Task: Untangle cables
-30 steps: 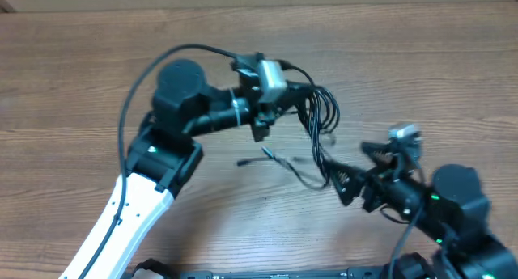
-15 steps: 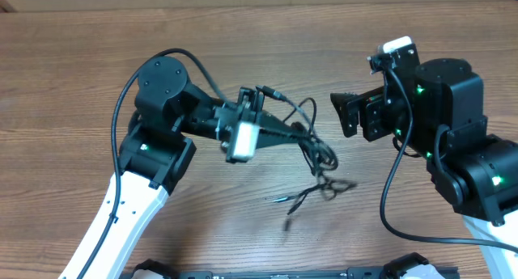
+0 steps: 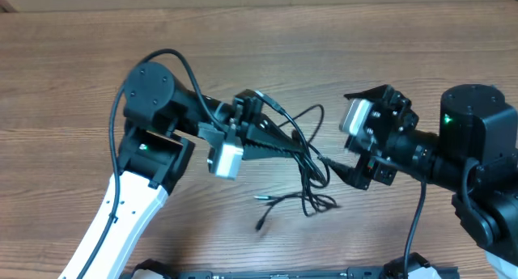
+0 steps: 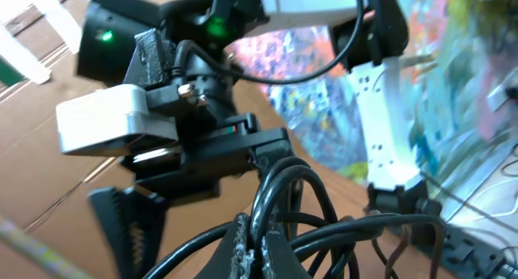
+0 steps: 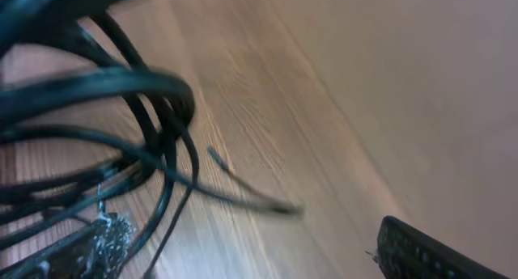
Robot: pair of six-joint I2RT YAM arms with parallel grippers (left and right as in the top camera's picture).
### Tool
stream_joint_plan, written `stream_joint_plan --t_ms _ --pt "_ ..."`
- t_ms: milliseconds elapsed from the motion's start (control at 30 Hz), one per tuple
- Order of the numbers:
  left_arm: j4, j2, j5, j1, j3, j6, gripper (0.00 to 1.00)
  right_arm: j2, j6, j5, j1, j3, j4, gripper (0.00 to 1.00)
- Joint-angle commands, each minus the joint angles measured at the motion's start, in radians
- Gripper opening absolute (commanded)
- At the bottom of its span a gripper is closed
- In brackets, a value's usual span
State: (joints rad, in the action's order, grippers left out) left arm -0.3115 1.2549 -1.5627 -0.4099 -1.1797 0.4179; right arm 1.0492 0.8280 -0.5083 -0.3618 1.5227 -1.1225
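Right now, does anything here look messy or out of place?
Only the cables: a knotted clump pinched by the left gripper, with loose ends dangling above the table. Nothing looks spilled or broken.

Noted brown wood-grain table (image 3: 81,69), grain running left to right. Saw lower loops of thin black cables (image 3: 317,202) apparently hanging above it near centre, toward near edge. Logged one plug end (image 3: 261,225) hanging left of loops, blurred.

Brown wood-grain table (image 3: 65,77); cardboard (image 4: 24,190) beyond it.
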Motion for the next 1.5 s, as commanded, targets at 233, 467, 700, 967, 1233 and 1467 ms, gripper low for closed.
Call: stream_joint_plan --t_ms 233,467,700,967,1233,1467 --pt "-0.019 -0.008 -0.017 -0.063 -0.014 -0.029 0.04 0.012 0.170 -0.377 -0.003 0.029 0.028 0.79" --pt "-0.037 -0.007 -0.003 -0.075 -0.014 -0.021 0.04 0.091 0.202 -0.474 -0.003 0.029 0.012 0.66" --pt "-0.041 -0.007 0.002 -0.032 -0.014 -0.034 0.04 0.096 0.196 -0.473 -0.003 0.029 0.012 0.15" --pt "-0.021 -0.006 -0.010 0.073 -0.014 -0.086 0.04 0.096 -0.025 -0.357 -0.002 0.029 0.070 0.04" --pt "0.185 -0.006 0.032 0.184 -0.014 -0.185 0.04 0.096 -0.498 -0.065 -0.002 0.029 0.178 0.04" --pt "0.222 -0.006 0.233 0.267 -0.014 -0.738 0.04 0.096 -0.597 0.174 -0.002 0.029 0.171 0.04"
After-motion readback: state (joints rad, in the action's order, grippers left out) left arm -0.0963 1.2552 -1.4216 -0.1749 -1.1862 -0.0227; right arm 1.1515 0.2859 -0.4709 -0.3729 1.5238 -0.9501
